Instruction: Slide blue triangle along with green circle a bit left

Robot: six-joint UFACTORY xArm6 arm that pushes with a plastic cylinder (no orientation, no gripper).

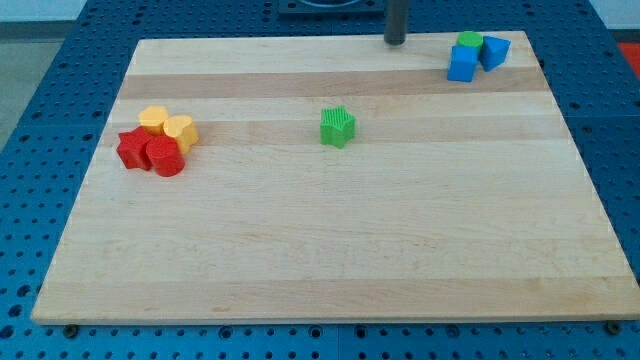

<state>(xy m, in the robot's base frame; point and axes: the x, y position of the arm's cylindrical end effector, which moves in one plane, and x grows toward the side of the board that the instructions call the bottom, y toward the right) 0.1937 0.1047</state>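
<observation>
The blue triangle (pixel 495 51) lies at the view's top right of the wooden board (pixel 330 250). The green circle (pixel 469 41) sits just to its left and touches it. A blue cube-like block (pixel 462 63) stands right below the green circle. My tip (pixel 395 42) is at the board's top edge, well to the left of this group, about a block's width or more from the green circle.
A green star-shaped block (pixel 338 127) lies near the board's middle. At the view's left sits a tight cluster: two yellow blocks (pixel 154 120) (pixel 180 131) and two red blocks (pixel 131 148) (pixel 165 157). Blue perforated table surrounds the board.
</observation>
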